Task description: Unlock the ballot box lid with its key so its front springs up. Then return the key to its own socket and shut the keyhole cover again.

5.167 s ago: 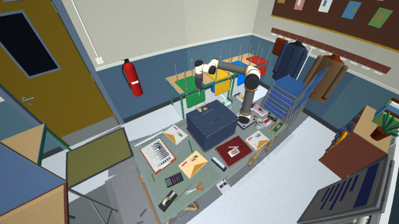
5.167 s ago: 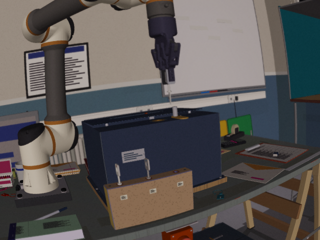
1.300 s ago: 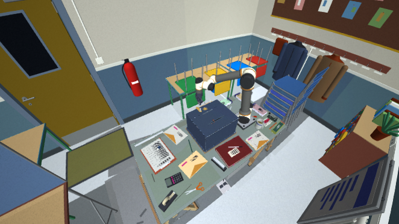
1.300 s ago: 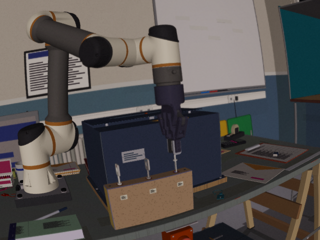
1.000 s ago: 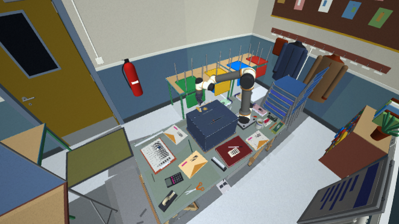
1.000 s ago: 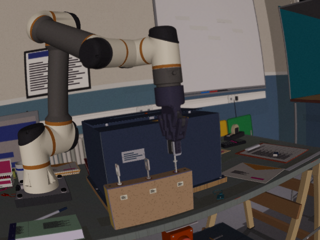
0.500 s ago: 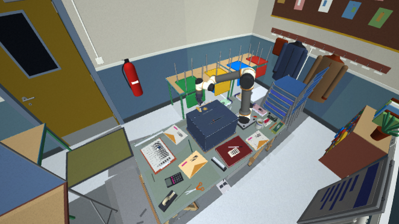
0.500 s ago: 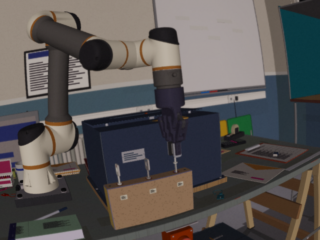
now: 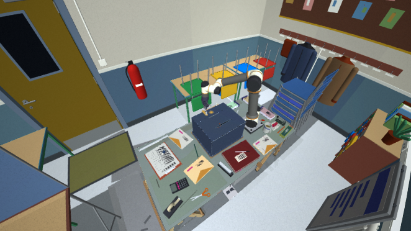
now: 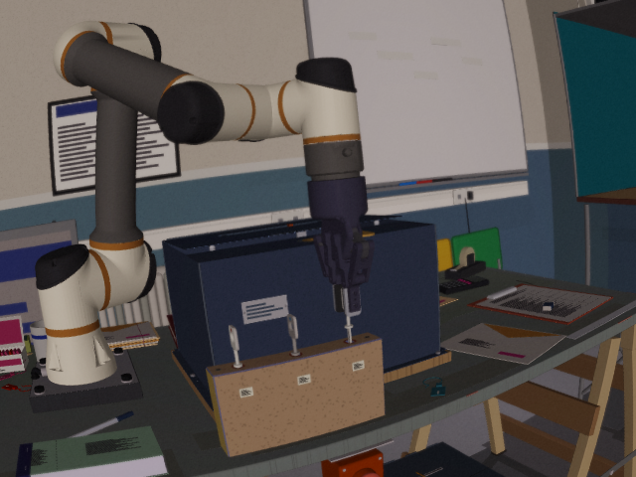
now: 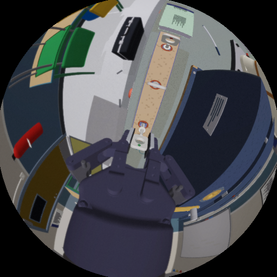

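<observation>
At the back edge of the table a cork key block [image 10: 298,393] [image 11: 152,85] stands against the dark blue ballot box [image 10: 308,287] [image 9: 217,129] [image 11: 222,124]. Three keys stand in its sockets. I hold the head of the end key [image 10: 350,308] [image 11: 139,141] in my gripper [image 10: 348,300] [image 11: 139,144], straight above the block. The key's shaft reaches down to its socket. The other two keys [image 10: 292,334] [image 10: 234,345] stand untouched. On the box lid a round brass keyhole cover [image 11: 212,195] [image 9: 211,111] is in view. I cannot tell whether the cover is swung aside.
The robot base [image 10: 77,328] stands beside the box. Papers, envelopes, a red book [image 9: 240,155], a calculator [image 9: 179,185] and a tape dispenser [image 9: 172,206] cover the front of the table. Chairs and a small table [image 9: 223,77] stand behind.
</observation>
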